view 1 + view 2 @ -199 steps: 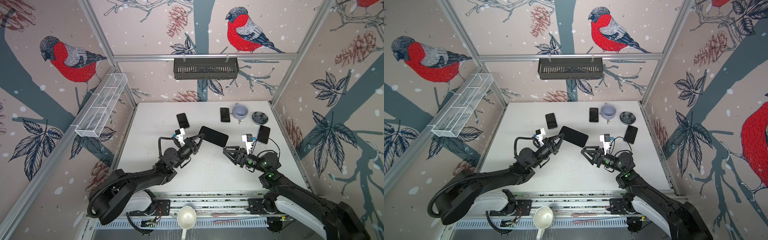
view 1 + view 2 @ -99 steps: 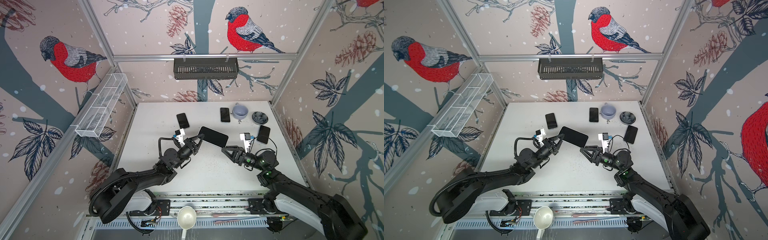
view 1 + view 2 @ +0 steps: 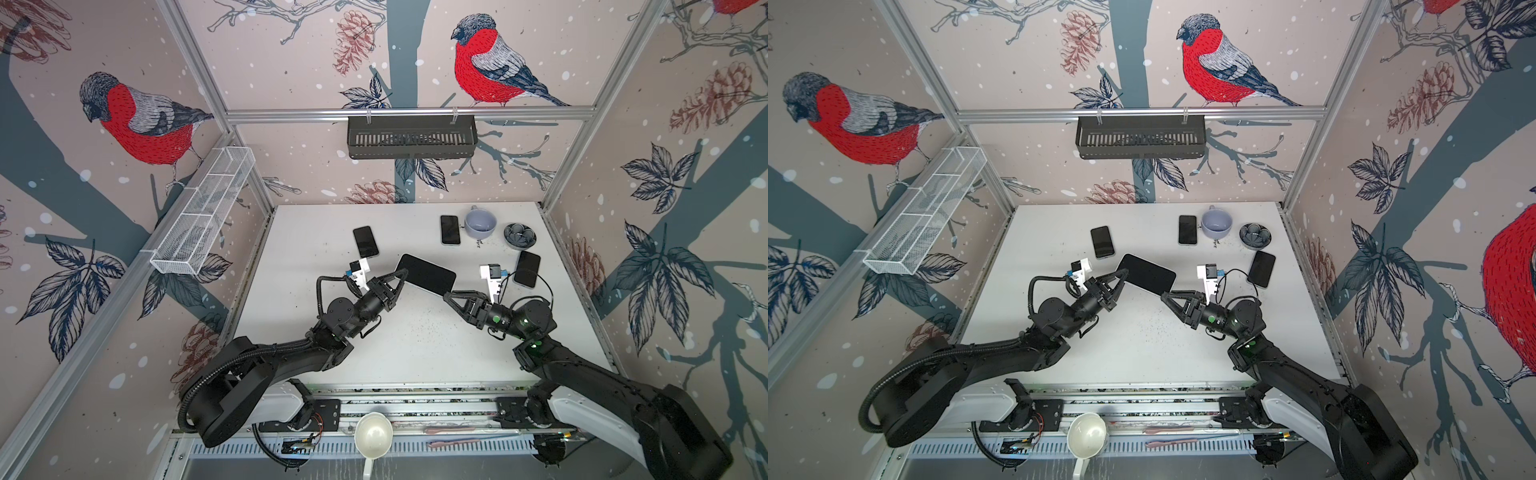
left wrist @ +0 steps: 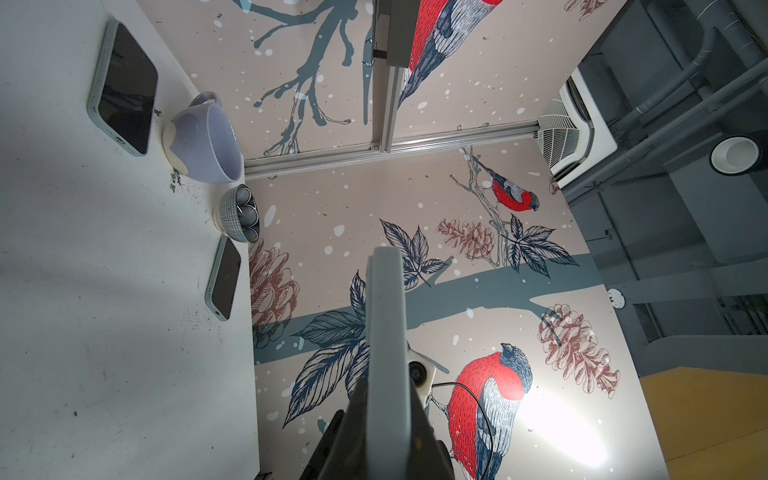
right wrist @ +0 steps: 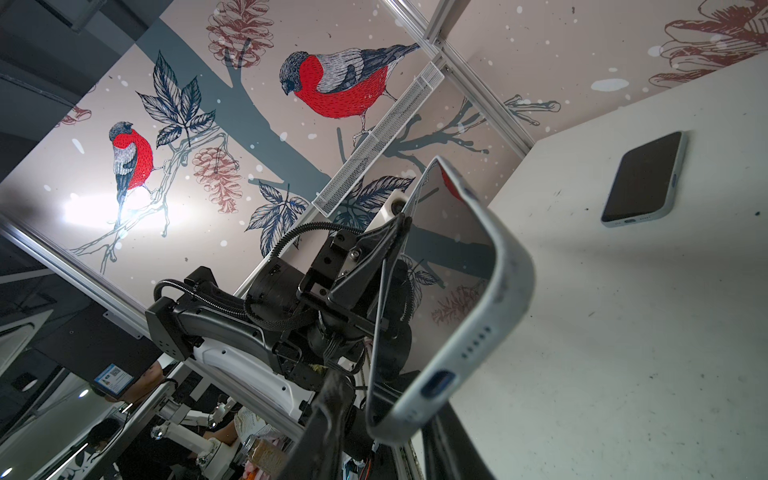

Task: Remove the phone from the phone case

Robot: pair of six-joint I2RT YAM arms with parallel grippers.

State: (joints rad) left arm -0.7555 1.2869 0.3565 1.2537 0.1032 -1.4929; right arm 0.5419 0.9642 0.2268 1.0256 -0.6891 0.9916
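Phone [image 3: 426, 274] sits in its pale grey-blue phone case [image 5: 494, 307], held clear above the middle of the white table [image 3: 415, 357], not touching it. In both top views the long axis runs from upper left down to lower right. Dark screen faces up toward the cameras, somewhat tilted. Left gripper [image 3: 401, 275] is pinched tight across the upper-left end, and in the left wrist view the phone shows edge-on, rising straight out of the clamped jaws. The port end, with charging slot and speaker holes, points at the right gripper [image 3: 448, 296]. Its jaws are partly apart and straddle a corner of that end, one on the screen side and one on the back. Cannot tell whether they press on it. Mug [image 3: 480, 222] and small bowl [image 3: 519, 236] stand near the far edge of the table, well apart from the held phone.
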